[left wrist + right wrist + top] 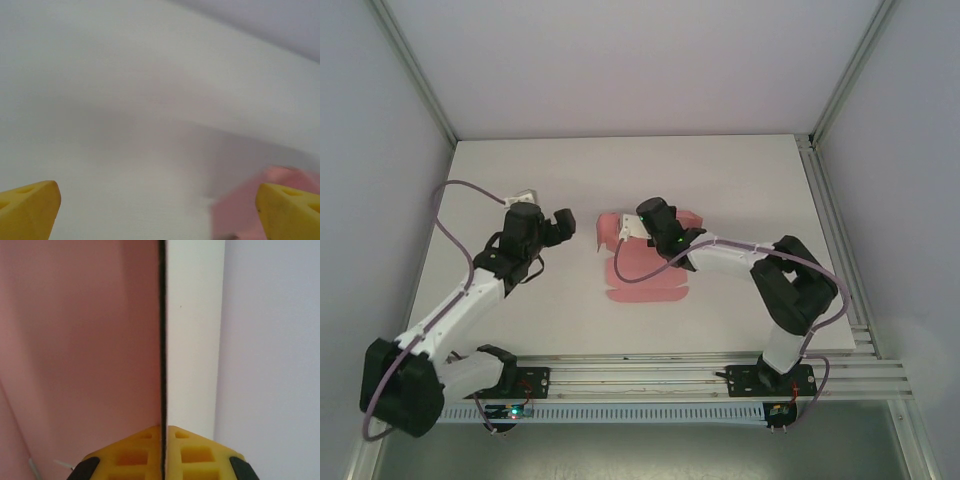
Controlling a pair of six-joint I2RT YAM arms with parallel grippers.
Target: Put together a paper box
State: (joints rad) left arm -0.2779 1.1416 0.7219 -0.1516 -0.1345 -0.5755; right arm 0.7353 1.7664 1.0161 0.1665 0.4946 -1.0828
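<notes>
**Top external: right gripper clamps a raised flap of the pink box, left gripper waits beside it with fingers apart**

Top external shows the box (pixel 645 270) as a pink die-cut sheet near the middle of the white table (pixel 740 180). Most of it lies flat. Its far flaps, toward 12 o'clock, are lifted.

The right gripper (pixel 623 232) reaches in from 3 o'clock and sits over the sheet's far edge, near its middle. On the right wrist camera its yellow fingers (pixel 137 455) are pressed together on a thin panel of the box (pixel 75 340) seen edge-on. The edge is a dark line running straight up from between the fingertips. The panel is pink to the left of that line; the white to the right is the table. A pale wall (pixel 270 340) stands at 3 o'clock of it.

The left gripper (pixel 566 222) hangs at 9 o'clock of the box, near it but apart from it, and points toward it. On the left wrist camera its two yellow fingertips (pixel 27 207) stand wide apart in the bottom corners, with mostly bare table between them. A blurred pink part of the box shows at 4 o'clock, just beside the right-hand fingertip. I cannot tell whether the two touch.
</notes>
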